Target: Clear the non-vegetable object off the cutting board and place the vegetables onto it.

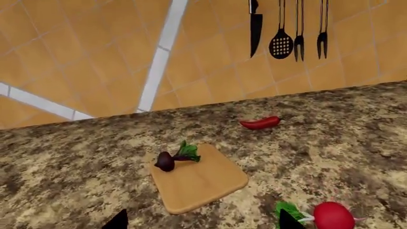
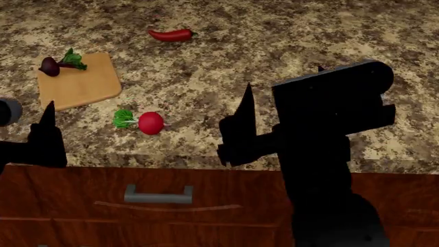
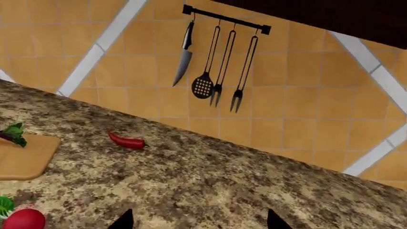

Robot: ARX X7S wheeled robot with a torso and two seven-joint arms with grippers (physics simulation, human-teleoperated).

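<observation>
Beet on board; radish and chili wait on the counter.
The dark purple beet (image 2: 49, 66) lies on the light tan wooden cutting board (image 2: 82, 85); round red radish (image 2: 150, 123) just beside it, slim red chili (image 2: 170, 35) farther off; left gripper (image 1: 198, 220) and right gripper (image 3: 198, 220) hover with fingers apart, empty, presumably ready to fetch.

Head view high, looking down; wrist views low, facing the wall — all share the chili (image 2: 170, 35), cutting board (image 2: 81, 82).
</observation>
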